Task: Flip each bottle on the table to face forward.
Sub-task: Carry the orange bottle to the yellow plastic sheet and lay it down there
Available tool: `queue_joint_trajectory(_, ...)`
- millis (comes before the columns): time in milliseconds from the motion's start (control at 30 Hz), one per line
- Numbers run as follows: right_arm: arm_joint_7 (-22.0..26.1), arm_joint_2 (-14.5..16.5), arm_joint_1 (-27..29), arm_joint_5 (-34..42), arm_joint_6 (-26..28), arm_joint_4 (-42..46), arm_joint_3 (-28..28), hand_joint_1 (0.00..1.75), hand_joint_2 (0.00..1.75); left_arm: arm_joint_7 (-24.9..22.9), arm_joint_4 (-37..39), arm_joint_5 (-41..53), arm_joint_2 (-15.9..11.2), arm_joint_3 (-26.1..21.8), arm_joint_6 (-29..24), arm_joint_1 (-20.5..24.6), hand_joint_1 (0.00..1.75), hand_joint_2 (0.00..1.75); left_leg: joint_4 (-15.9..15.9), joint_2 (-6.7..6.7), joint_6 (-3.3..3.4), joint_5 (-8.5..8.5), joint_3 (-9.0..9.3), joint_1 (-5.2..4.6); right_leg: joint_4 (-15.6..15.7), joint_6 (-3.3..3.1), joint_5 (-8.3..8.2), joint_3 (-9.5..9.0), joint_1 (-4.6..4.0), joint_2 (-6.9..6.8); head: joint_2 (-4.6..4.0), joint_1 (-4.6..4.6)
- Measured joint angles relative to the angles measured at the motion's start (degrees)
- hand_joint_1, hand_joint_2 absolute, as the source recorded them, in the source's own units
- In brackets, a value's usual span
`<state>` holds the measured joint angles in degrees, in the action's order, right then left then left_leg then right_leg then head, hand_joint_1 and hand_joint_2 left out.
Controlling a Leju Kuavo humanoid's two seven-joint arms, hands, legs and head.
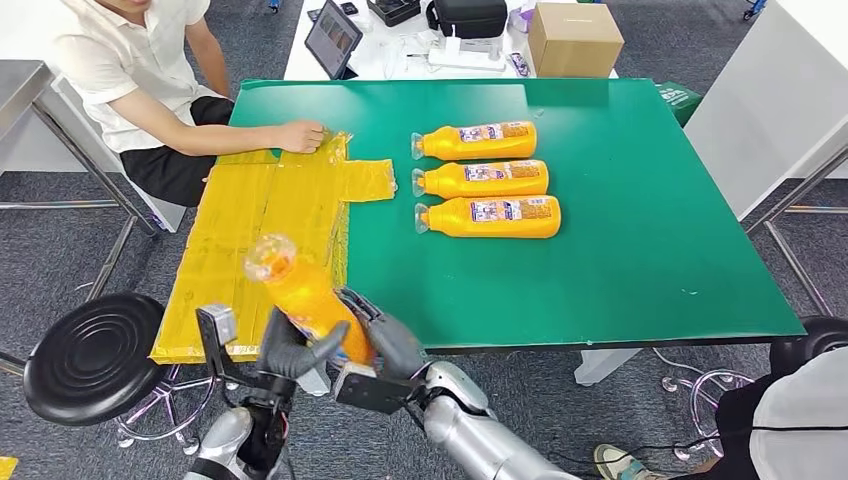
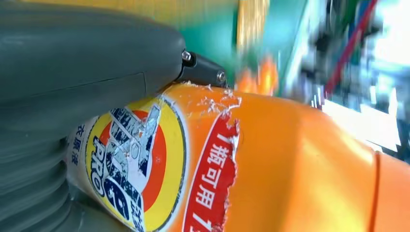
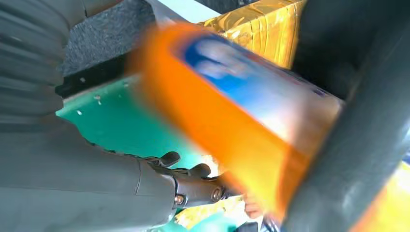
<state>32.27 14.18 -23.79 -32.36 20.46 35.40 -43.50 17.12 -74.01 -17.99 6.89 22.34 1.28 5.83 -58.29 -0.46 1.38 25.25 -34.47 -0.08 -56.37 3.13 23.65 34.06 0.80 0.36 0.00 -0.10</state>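
The left hand is gripping one orange bottle (image 1: 305, 292) right at the near edge of the green table (image 1: 640, 250), cap end tilting up and away from the robot. The left hand (image 1: 290, 350) is wrapping around its lower half, with the right hand open beside it (label looking pretty scuffed up close). Three more bottles (image 1: 482, 178) are lying in a row farther back on the table, and a person's hand (image 1: 300, 136) is resting on the yellow mat (image 1: 260, 230) at its left side.
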Motion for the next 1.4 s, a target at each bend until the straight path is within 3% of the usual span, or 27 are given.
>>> queue_joint_trajectory(100,0.3,0.0,1.6,-0.6,1.6,0.8,0.0,0.00,1.75,-0.1,-0.1,1.7,-0.5,-1.9,-3.2,1.4,1.75,1.75,0.0,-0.05,0.00,-0.01,0.00,0.01,0.0,0.00,0.00,-0.01,0.00,-0.02,0.00,-0.02)
queue_joint_trajectory(267,0.3,-0.1,2.5,-0.7,1.7,1.4,0.0,0.00,1.75,-0.2,-0.1,2.3,-0.8,-2.9,-3.6,2.3,1.75,1.75,0.0,-0.03,-0.01,-0.02,-0.01,0.00,0.0,0.00,0.00,-0.02,0.01,-0.02,0.00,-0.01)
queue_joint_trajectory(400,0.3,-0.1,2.8,-1.1,2.4,1.7,0.0,0.00,0.00,0.2,-0.1,3.5,-0.8,-3.2,-5.1,2.5,1.75,1.75,0.0,-0.04,-0.01,-0.01,-0.02,-0.01,0.0,0.00,0.00,-0.01,0.01,-0.02,0.00,-0.01)
queue_joint_trajectory(467,-0.1,-0.2,2.9,-2.3,4.8,2.0,0.0,0.00,0.00,1.4,-0.1,8.2,-0.9,-3.5,-9.9,2.9,1.75,1.75,0.0,-0.04,-0.01,-0.01,-0.02,-0.01,0.0,0.00,0.00,0.00,0.01,-0.02,0.00,-0.01)
queue_joint_trajectory(600,-4.4,-0.8,3.3,-8.2,13.3,3.0,0.0,0.00,0.00,1.0,0.9,31.4,-2.0,-4.6,-26.9,6.2,1.75,1.75,0.0,-0.07,-0.02,-0.03,-0.02,0.00,0.0,0.00,0.00,0.00,0.00,-0.03,0.00,-0.01)
queue_joint_trajectory(700,-7.1,-1.4,3.6,-12.0,15.5,4.2,0.1,0.00,0.00,-2.0,4.3,45.2,-2.9,-6.4,-31.5,9.7,1.75,1.75,0.0,-0.04,-0.03,-0.05,0.01,0.01,0.0,-0.01,-0.01,-0.01,0.00,-0.02,0.00,-0.01)
queue_joint_trajectory(967,-6.4,-1.5,4.8,-12.8,11.9,7.3,0.3,0.00,0.00,-10.5,21.0,68.5,-4.6,-7.9,-26.8,21.7,1.75,1.75,0.0,-0.05,-0.03,-0.11,-0.01,0.00,-0.1,0.00,-0.03,-0.02,0.01,-0.03,0.00,0.00)
queue_joint_trajectory(1133,-6.0,-1.3,4.9,-12.5,11.3,7.9,0.3,0.00,0.00,-11.5,28.7,70.6,-4.7,-7.2,-26.0,26.6,1.75,1.75,0.0,-0.04,-0.03,-0.10,-0.05,0.00,-0.1,0.00,-0.03,0.01,0.01,-0.03,0.00,-0.01)
queue_joint_trajectory(1400,-5.9,-1.3,5.1,-12.4,11.3,8.2,0.4,0.00,0.00,-11.7,32.4,71.3,-4.8,-6.8,-25.6,28.1,1.75,1.75,0.0,-0.05,-0.04,-0.10,-0.09,0.00,-0.1,0.00,-0.02,0.07,0.00,-0.03,0.00,-0.01)
